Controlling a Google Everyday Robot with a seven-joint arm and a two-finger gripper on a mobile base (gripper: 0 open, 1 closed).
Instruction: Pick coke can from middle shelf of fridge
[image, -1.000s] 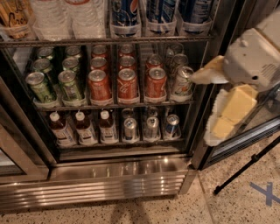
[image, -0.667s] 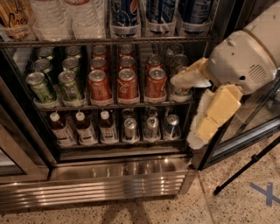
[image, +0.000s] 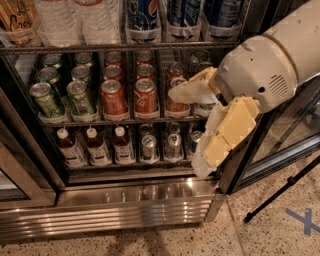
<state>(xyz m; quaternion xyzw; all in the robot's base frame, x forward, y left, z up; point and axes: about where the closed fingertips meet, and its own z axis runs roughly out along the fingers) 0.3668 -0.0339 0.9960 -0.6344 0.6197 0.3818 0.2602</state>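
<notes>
One stainless-steel fridge (image: 125, 205) fills most of my view, its ribbed, shiny base grille running along the bottom and a dark-framed glass door (image: 290, 140) standing open on the right. My arm (image: 280, 60) comes in from the upper right, a fat cream-coloured shell with a rounded, vented wrist housing. At its end the tool (image: 186, 132) sits at the fridge's right side, in front of the middle shelf (image: 100, 121), and it is released: its two pale yellow, blocky fingers (image: 192, 91) are spread wide, one pointing left across the shelf front, the other hanging down past the rack below, with nothing gripped between them. The middle shelf is a thin dark wire rack carrying clear plastic lane trays. Above it stand blue cans and ribbed, clear bottles; below it are small brown bottles (image: 95, 145) with white caps beside silver-topped cans (image: 172, 145). On the middle shelf, green cans (image: 47, 100) fill the left lanes and red cylinders with silver tops fill the centre lanes. The coke can (image: 176, 109) nearest the tool is the front one in the rightmost red lane, upright in its tray, directly behind the upper finger, which covers part of its face; I cannot tell whether they touch. Speckled floor (image: 270, 235) at lower right carries a blue tape cross (image: 306, 221)
</notes>
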